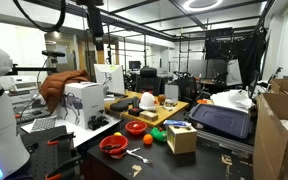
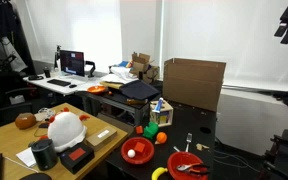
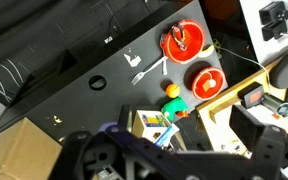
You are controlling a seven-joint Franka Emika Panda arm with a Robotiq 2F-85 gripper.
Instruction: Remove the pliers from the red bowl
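The claw (image 3: 174, 158) is held spread, with nothing between its jaws, and is kept high above the counter (image 3: 74, 95), so the whole layout is taken in at once in the wrist view. The pliers (image 3: 181, 40) lie inside the red bowl (image 3: 166, 44), well apart from the claw, so the removal is judged not yet begun. A second bowl (image 3: 205, 79) stands just beside it with a small white thing inside (easily mistaken for the first bowl, being the same colour). A silver tool (image 3: 149, 70) lies loose on the counter near both bowls, and a box (image 3: 156, 122) sits almost under the claw. The wide opening is presumably kept so that the pliers can be straddled from above. The next move is likely to be a shift across, then a descent into the bowl. Since the bowl looks glossy and light, it may be dragged along if its rim is caught.
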